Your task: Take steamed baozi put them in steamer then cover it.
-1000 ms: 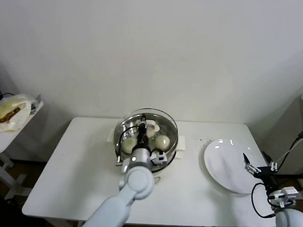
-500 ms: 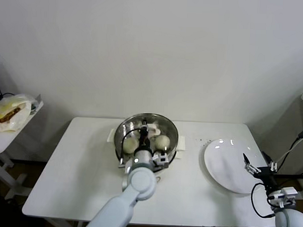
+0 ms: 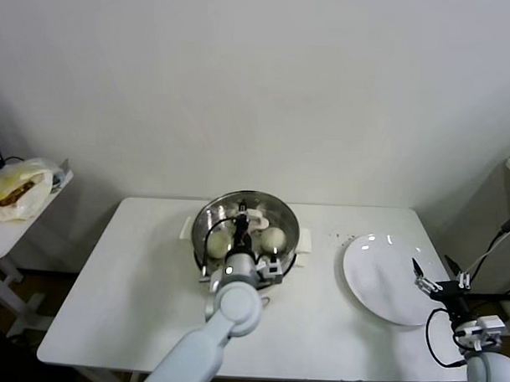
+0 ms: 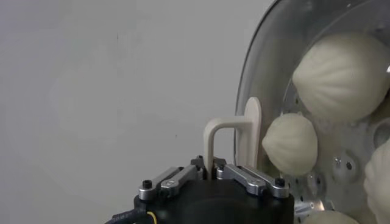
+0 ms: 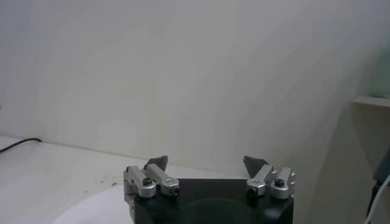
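Observation:
The steamer stands at the table's back centre with the glass cover lying on it. My left gripper is shut on the cover's cream bar handle. Through the glass I see several cream-white baozi on the perforated tray; two show in the head view. My right gripper is open and empty over the right edge of the white plate, and it also shows in the right wrist view.
A side table at the far left holds a plastic bag of food. The white table has bare room at the front and left. The wall is close behind the steamer.
The cover, tilted above the pot a second ago, has come down flat onto the steamer with my left gripper still on its handle. The right arm has barely moved.

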You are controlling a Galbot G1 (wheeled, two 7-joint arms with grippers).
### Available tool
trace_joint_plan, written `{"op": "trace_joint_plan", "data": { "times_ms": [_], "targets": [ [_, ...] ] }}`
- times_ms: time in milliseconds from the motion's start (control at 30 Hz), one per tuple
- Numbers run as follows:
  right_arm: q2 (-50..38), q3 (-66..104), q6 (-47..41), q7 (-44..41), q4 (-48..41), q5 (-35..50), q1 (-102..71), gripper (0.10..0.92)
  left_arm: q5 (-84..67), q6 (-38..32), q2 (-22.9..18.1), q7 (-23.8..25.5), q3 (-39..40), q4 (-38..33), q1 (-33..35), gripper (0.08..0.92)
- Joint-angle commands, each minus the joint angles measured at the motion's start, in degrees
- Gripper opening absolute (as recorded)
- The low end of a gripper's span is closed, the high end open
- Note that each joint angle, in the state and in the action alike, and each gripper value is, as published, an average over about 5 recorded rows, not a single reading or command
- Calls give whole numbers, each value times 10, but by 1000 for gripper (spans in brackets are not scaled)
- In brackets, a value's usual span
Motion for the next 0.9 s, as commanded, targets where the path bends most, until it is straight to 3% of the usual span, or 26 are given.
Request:
{"op": "trace_joint_plan", "data": {
  "times_ms": [33, 267, 900],
  "targets": [
    [1, 3, -2, -6, -1, 1, 1, 823, -2, 10, 3, 1, 0, 4, 6, 154],
    [2, 6, -26, -14, 7, -3, 1, 823, -22, 12, 15, 8, -1, -18, 6, 181],
    [0, 2, -49, -8, 3, -7, 13, 823, -121, 28, 110, 3, -6, -235, 95, 721]
  ]
}}
